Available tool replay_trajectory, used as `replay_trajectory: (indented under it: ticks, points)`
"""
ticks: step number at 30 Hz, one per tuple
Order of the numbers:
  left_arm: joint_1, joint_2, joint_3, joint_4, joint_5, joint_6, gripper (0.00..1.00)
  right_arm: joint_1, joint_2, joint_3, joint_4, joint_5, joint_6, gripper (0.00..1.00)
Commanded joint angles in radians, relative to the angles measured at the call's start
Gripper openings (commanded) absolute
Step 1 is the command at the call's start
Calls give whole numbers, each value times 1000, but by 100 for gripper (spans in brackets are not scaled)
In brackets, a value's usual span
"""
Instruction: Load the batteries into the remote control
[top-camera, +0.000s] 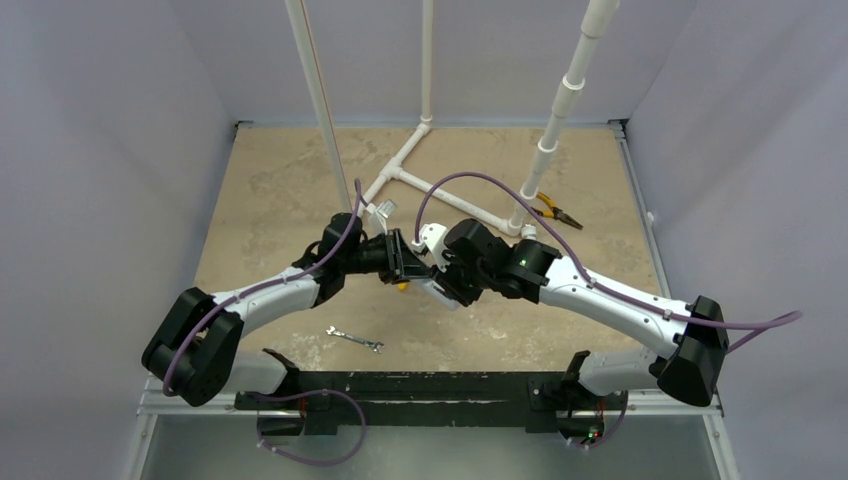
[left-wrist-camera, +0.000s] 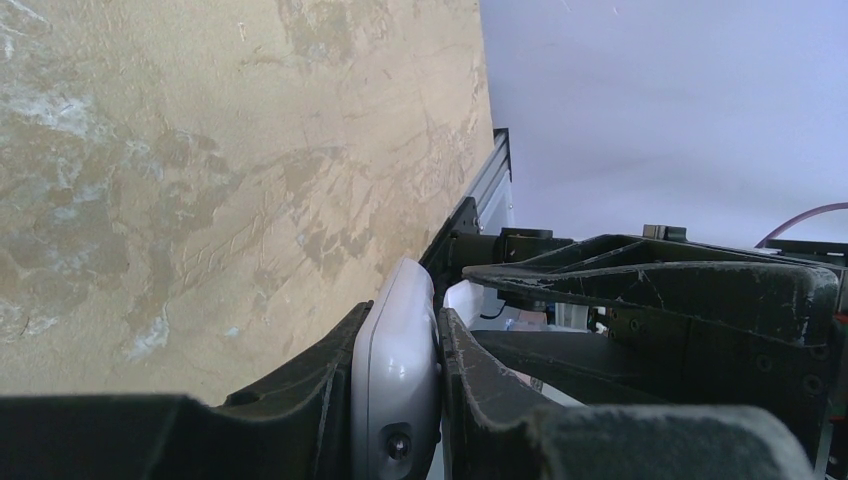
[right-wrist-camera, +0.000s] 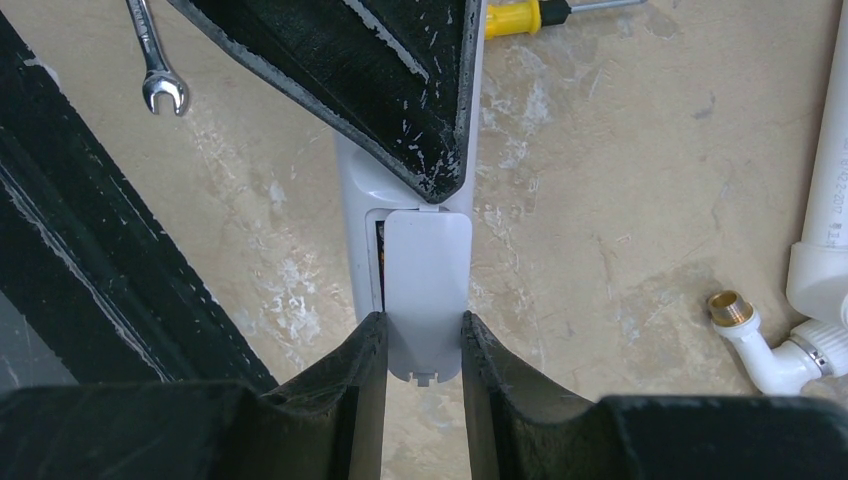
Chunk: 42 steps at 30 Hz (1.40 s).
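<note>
The left pincer clamps the remote control; the right pincer pinches its battery cover, seemingly part-slid open.

Smooth plastic remote control; matt, mottled table.

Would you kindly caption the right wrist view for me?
The right gripper pinches the battery cover of the remote held by the left gripper.

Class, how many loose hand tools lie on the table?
3: a wrench near the front edge, left of centre; pliers far right; a yellow-handled screwdriver in the middle, mostly covered in the top view. Others may be hidden.
</note>
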Motion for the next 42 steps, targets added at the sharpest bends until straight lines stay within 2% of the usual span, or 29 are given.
replay_trajectory:
  ticks: [1, 18, 42]
  points:
    - [-4, -15, 37, 36, 0, 21, 0, 4, -4, 47, -1, -17, -11, 27]
    - [-5, -4, 42, 29, -3, 26, 0, 6, 6, 42, 4, -70, -17, 26]
    - [-5, -3, 47, 28, 1, 26, 0, 4, 21, 38, 29, -15, 2, 27]
